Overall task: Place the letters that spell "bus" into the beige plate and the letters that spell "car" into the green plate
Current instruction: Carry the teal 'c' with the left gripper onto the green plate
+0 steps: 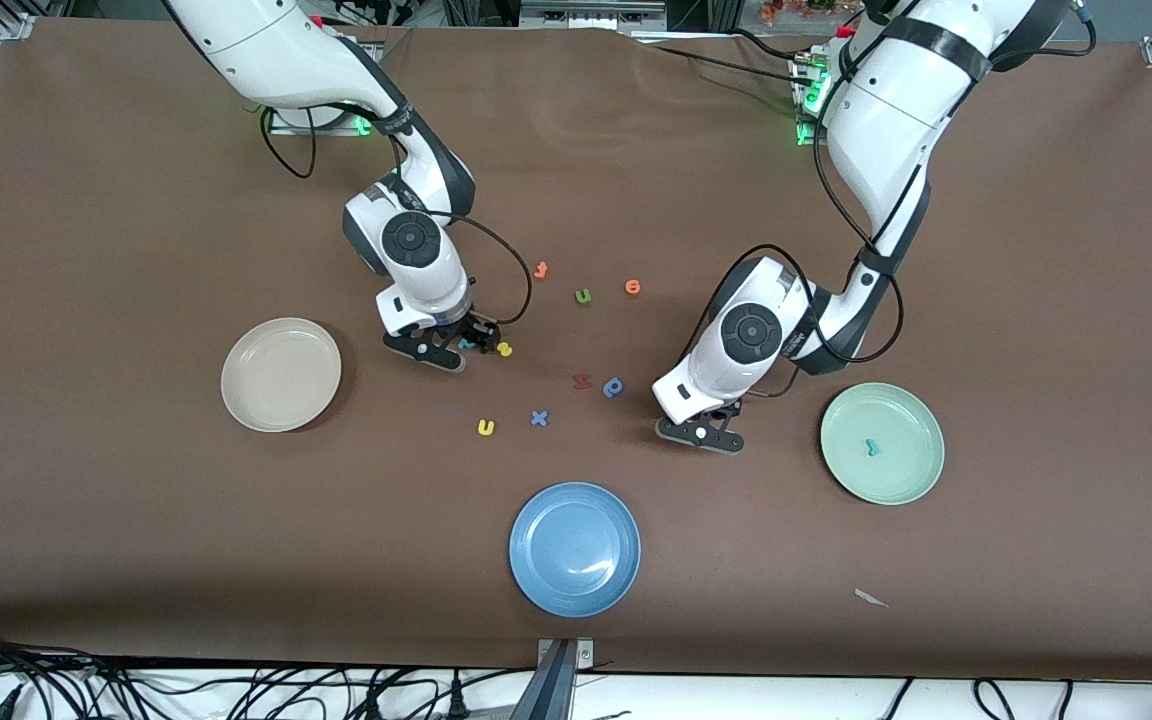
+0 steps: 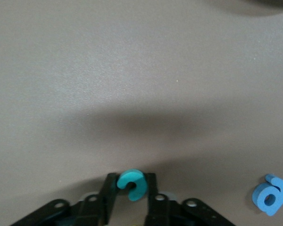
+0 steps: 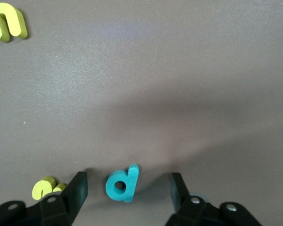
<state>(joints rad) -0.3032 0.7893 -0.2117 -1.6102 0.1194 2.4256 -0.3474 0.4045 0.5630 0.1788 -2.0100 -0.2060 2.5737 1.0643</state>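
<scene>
My left gripper is low at the table beside the green plate and is shut on a teal "c"; its hand hides that letter in the front view. A teal "r" lies in the green plate. My right gripper is open and low, its fingers either side of the teal "p" without touching it. Beside it lies the yellow "s". The yellow "u" lies nearer the camera. The beige plate holds nothing.
A blue plate sits near the front edge. A darker blue looped letter, a red letter and a blue "x" lie mid-table. Farther back are a green "u", an orange "o" and another orange letter.
</scene>
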